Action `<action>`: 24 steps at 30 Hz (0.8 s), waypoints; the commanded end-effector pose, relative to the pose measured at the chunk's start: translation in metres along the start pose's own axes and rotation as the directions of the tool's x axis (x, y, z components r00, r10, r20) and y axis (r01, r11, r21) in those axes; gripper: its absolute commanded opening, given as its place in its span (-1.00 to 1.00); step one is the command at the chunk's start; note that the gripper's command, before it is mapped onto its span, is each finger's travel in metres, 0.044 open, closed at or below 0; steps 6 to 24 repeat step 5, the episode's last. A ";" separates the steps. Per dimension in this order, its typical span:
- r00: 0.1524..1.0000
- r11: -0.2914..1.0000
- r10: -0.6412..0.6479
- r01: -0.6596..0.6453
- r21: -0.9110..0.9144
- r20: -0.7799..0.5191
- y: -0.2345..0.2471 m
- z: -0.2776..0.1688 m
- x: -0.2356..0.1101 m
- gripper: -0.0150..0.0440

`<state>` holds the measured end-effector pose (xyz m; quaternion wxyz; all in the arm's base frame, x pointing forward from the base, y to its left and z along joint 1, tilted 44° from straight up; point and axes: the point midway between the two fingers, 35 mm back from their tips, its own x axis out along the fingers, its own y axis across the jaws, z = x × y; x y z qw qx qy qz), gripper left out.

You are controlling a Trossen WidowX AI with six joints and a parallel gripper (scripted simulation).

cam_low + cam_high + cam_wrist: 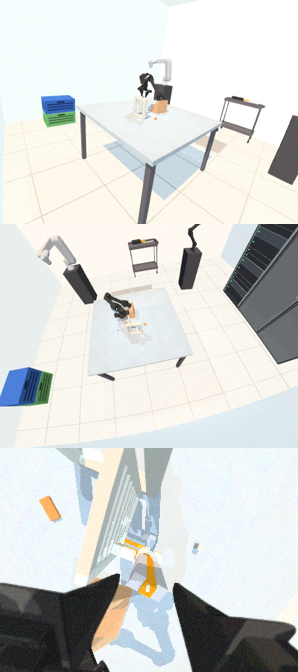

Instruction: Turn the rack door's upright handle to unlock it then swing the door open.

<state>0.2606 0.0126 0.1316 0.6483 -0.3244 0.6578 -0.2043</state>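
My gripper (147, 581) (144, 96) is open, with its black fingertips well apart. The upright handle (150, 570), grey with an orange stripe, shows between the fingertips in the wrist view, with a visible gap on both sides; its height relative to the tips is hard to tell. The cream rack frame (134, 324) (145, 110) (95, 533) stands upright on the table (162, 339) (178, 131). Pale slats (116, 518) and an orange strip (134, 542) show beside the frame, up from the handle in the wrist view. The exact door angle cannot be told.
An orange block (131, 312) (160, 107) (112, 620) stands close beside the arm and rack. A small orange piece (145, 324) (155, 119) (50, 508) lies near the frame. A small grey piece (118, 330) (196, 546) lies on the handle's other side.
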 end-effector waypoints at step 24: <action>1.000 1.000 0.008 -0.008 0.001 0.009 0.000 0.001 -0.014 0.50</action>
